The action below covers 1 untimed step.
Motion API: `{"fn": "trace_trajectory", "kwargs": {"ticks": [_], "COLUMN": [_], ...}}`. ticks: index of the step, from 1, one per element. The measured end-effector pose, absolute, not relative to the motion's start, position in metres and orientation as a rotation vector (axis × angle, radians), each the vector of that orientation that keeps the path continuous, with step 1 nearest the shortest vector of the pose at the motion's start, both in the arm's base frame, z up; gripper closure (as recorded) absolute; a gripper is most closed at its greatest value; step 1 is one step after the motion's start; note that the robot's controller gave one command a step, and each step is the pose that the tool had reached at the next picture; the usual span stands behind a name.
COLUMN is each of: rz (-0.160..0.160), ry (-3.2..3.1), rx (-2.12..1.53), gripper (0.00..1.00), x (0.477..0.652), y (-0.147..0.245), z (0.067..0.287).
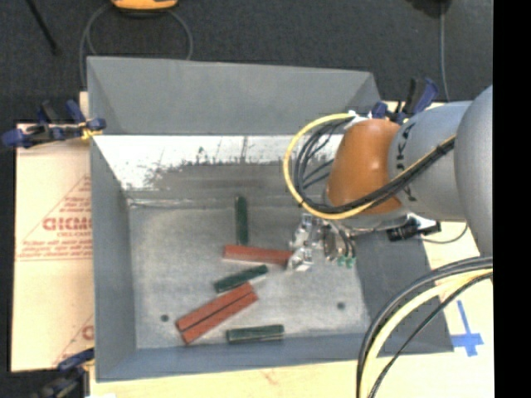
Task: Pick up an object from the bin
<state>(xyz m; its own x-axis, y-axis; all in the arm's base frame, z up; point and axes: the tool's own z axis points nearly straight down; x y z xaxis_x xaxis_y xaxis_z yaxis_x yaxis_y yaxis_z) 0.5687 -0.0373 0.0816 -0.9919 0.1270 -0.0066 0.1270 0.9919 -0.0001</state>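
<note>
Now the gripper [304, 254] sits at the right end of the short red bar [253, 255], mid-bin; whether it is apart or together I cannot tell. Caught so near its end, the bar might pivot and slip. A green stick [241, 279] lies just below the bar; smooth grey bin floor [166, 259] is open to its left.

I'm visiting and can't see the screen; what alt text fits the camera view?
A robot arm's gripper hangs low in a grey metal bin, at the right end of a short red-brown bar. Around that bar lie a longer red-brown bar and three dark green sticks: one behind, one just in front, one by the near wall.
</note>
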Motion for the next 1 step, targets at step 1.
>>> {"fn": "trace_trajectory", "kwargs": {"ticks": [1], "rz": [0.001], "ry": [3.122], "rx": [0.214], "gripper": [1.00], "x": [0.5589], "y": [-0.0254], "z": [0.2504]}}
